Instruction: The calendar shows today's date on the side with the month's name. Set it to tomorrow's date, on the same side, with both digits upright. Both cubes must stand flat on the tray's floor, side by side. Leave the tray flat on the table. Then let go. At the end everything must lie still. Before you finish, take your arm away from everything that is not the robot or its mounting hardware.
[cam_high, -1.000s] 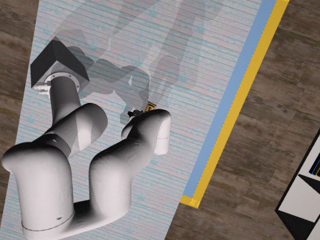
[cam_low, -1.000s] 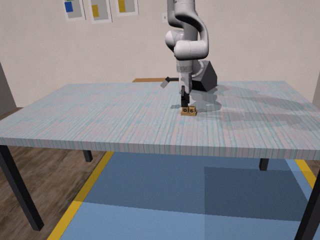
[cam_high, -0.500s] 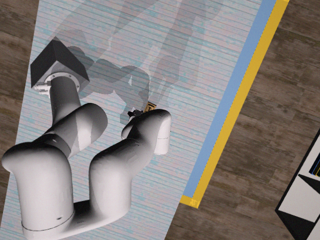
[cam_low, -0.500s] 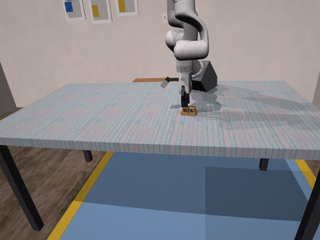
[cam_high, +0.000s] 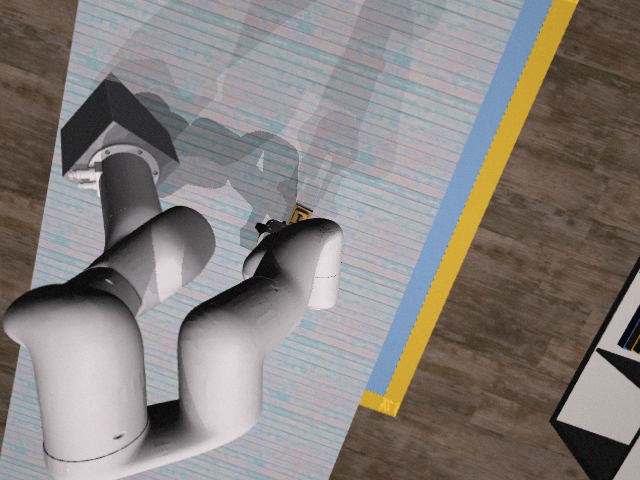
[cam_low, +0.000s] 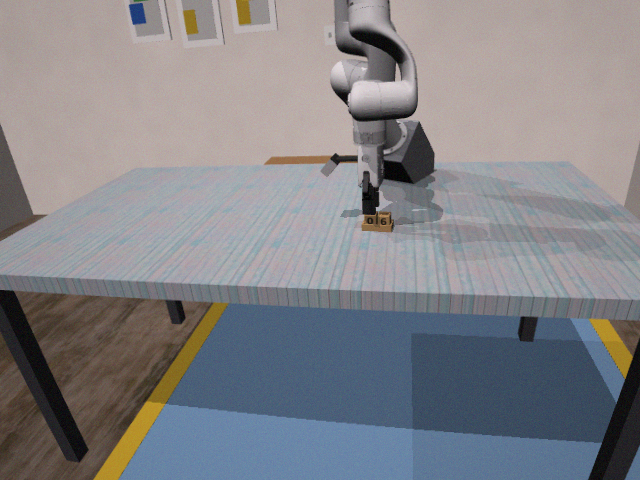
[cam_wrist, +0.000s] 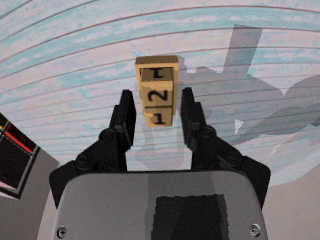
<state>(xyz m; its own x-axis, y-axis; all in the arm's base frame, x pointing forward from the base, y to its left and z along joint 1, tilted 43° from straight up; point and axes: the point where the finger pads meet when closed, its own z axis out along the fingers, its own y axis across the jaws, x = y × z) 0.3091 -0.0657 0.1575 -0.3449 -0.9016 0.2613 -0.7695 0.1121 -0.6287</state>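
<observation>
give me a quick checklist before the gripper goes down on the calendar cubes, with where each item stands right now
1. Gripper fingers apart and holding nothing: ok.
2. Gripper above the calendar, clear of the cubes: ok in the wrist view, with the cubes showing between the fingers.
3. Both cubes side by side in the tray: ok.
4. Tray flat on the table: ok.
5. Front face shows 0 and 6, both upright: ok.
6. Gripper centred on the right-hand cube, the 6: cannot tell.
</observation>
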